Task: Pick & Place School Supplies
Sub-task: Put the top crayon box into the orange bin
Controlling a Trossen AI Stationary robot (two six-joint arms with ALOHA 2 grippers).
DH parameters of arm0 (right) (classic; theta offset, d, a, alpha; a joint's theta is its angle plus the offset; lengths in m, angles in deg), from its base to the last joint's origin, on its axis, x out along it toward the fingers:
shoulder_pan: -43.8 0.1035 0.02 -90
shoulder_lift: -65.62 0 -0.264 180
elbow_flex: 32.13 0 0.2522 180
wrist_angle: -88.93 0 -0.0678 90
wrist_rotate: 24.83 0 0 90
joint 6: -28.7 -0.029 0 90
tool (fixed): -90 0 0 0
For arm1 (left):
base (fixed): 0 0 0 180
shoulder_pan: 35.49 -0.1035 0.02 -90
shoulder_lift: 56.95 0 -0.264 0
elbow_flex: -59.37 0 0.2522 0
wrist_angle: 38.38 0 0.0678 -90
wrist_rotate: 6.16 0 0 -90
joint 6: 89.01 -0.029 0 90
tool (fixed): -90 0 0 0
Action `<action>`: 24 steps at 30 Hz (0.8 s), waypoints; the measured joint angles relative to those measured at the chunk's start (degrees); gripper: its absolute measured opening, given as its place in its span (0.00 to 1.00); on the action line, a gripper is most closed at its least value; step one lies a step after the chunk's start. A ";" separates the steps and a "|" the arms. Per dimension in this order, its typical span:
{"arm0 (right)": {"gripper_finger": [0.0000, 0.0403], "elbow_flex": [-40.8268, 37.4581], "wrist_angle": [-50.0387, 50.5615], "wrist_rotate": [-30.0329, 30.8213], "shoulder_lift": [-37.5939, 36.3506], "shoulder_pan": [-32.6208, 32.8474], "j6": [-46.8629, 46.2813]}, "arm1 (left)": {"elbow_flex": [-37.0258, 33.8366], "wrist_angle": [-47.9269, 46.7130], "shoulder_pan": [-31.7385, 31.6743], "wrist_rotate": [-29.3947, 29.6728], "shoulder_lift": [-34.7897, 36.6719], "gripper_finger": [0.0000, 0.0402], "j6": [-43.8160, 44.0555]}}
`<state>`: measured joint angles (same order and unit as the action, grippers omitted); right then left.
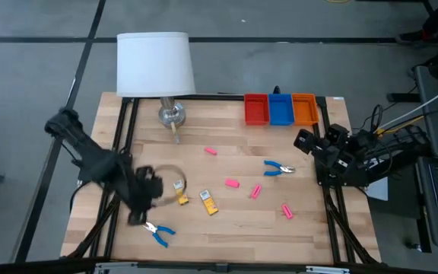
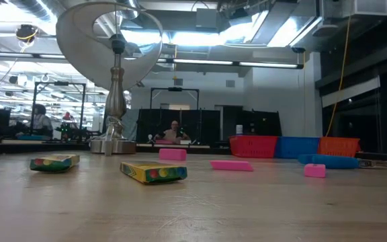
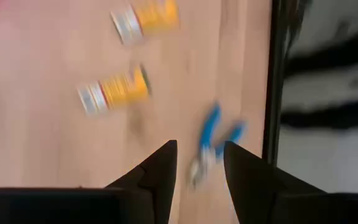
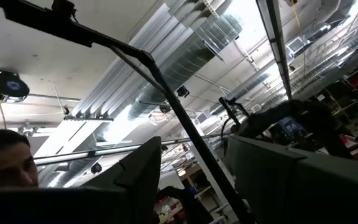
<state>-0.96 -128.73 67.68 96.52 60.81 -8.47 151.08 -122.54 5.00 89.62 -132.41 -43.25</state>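
The left hand [image 1: 137,217] is hovering over the near left part of the wooden worktop [image 1: 234,221], well above it, near one pair of blue-handled pliers [image 1: 159,232]. Its two dark fingers [image 3: 157,177] are standing apart with nothing between them, and in the left wrist view the pliers [image 3: 213,146] are lying on the wood well below the fingertips, close to the worktop's black edge rail [image 3: 273,81].

Two yellow-orange crayon boxes are lying just beside that arm: one [image 1: 182,198] nearer the hand, the other [image 1: 208,203] a little toward the middle. In the low view they are showing as flat boxes with coloured dots, one [image 2: 54,162] on the left, one [image 2: 154,172] closer to the camera.

The second pair of blue-handled pliers [image 1: 277,168] is resting right of centre. Four pink erasers are scattered across the middle: one [image 1: 211,151] toward the lamp, one [image 1: 231,183] central, one [image 1: 255,191] beside it, one [image 1: 287,211] nearer the front.

The white-shaded lamp [image 1: 155,65] is standing at the far left. The red tray [image 1: 255,109], blue tray [image 1: 280,108] and orange tray [image 1: 304,108] are sitting in a row at the far edge.

The right hand [image 1: 304,141] is waiting raised at the right edge, well apart from the supplies, its fingers [image 4: 138,171] spread and holding nothing.
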 joint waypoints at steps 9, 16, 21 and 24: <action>0.48 0.00 -0.01 6.97 0.00 3.12 0.48 | -1.81 -8.22 10.83 20.07 -6.60 0.34 49.68; 0.48 0.00 0.01 12.65 0.00 5.27 1.85 | -13.48 2.08 5.64 24.84 -6.62 0.40 80.03; 0.48 1.15 0.55 13.48 0.00 5.90 2.14 | -22.61 20.99 -5.80 26.95 -6.66 0.49 79.75; 0.48 3.52 3.05 13.11 0.00 6.87 3.83 | -24.49 21.88 -13.20 29.83 -6.60 0.53 80.04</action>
<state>2.56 -125.68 80.79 96.52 67.68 -4.64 126.59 -100.66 -8.20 119.45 -139.01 36.79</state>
